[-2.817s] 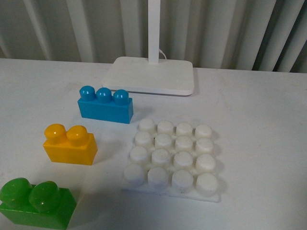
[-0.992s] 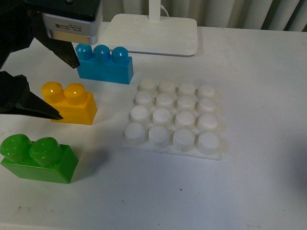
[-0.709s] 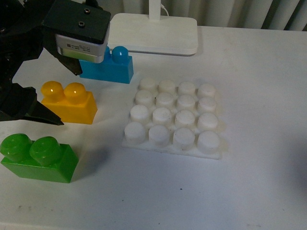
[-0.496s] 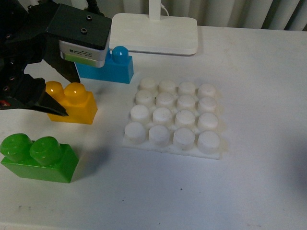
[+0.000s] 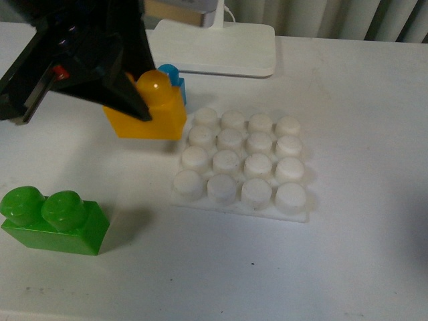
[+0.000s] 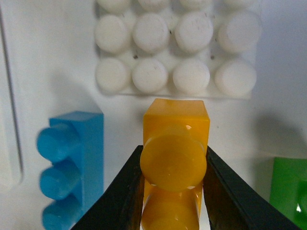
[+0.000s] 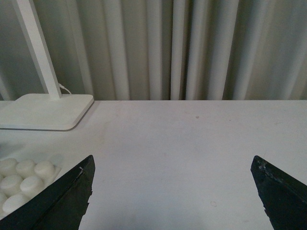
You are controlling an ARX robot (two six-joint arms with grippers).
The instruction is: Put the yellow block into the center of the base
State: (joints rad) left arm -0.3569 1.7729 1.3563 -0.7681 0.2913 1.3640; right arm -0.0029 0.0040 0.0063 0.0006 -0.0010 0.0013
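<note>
My left gripper is shut on the yellow block and holds it above the table, just left of the base, the white plate with a 4x4 grid of studs. In the left wrist view the black fingers clamp both sides of the yellow block, with the base ahead of it. My right gripper is open and empty over bare table, with a corner of the base at its side. The right gripper is out of the front view.
A green two-stud brick sits at the near left. A blue brick lies behind the yellow block, also in the left wrist view. A white lamp stand stands at the back, before curtains.
My left gripper closed on the yellow block, lifted it off the table and carried it right and back, toward the base. The other bricks and the base stayed put.
</note>
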